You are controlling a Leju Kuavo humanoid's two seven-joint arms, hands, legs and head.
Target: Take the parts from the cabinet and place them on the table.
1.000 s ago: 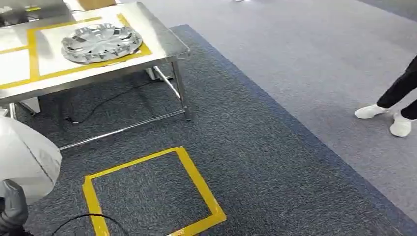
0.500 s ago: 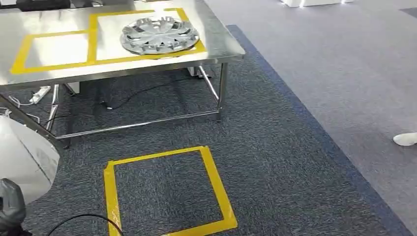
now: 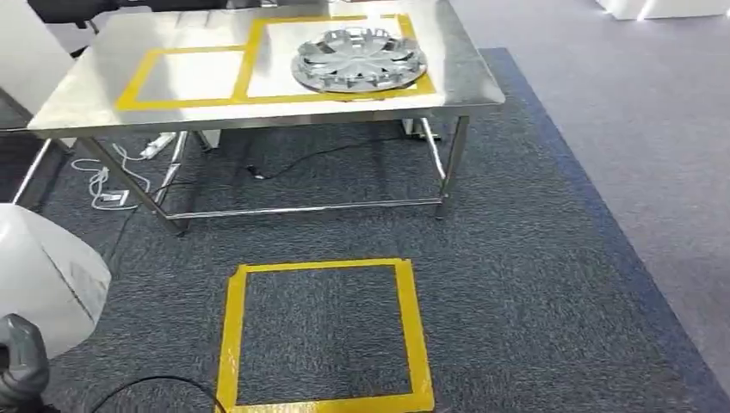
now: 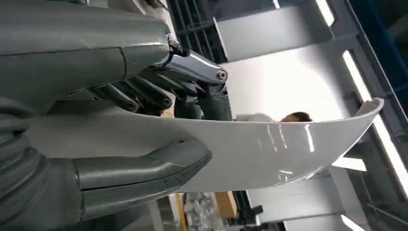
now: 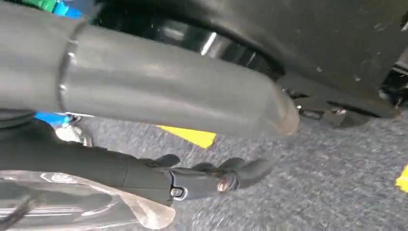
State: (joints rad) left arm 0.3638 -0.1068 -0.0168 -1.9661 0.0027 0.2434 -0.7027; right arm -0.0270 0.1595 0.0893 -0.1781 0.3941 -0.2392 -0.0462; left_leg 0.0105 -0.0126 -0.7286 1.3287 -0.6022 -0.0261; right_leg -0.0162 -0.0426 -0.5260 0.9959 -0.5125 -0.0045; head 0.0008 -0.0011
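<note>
A white curved panel (image 4: 269, 149) is gripped by my left hand (image 4: 86, 62), thumb on one face and dark fingers (image 4: 159, 94) on the other. In the head view the same white panel (image 3: 43, 275) sits at the lower left, beside my body. My right hand (image 5: 144, 96) hangs over the carpet, its thumb and dark fingers (image 5: 192, 183) apart with nothing between them. Ahead stands the steel table (image 3: 86, 103), marked with yellow tape rectangles. A silver wheel cover (image 3: 360, 58) lies in the right-hand rectangle; the left-hand rectangle is bare.
A yellow tape square (image 3: 323, 335) marks the dark carpet in front of the table. Cables and a power strip (image 3: 159, 144) lie under the table's left end. A lighter grey floor (image 3: 654, 129) runs along the right.
The camera has turned: the table and floor square have slid rightward toward the middle of the view, and a person's feet have left the frame. The white panel stays in my left hand.
</note>
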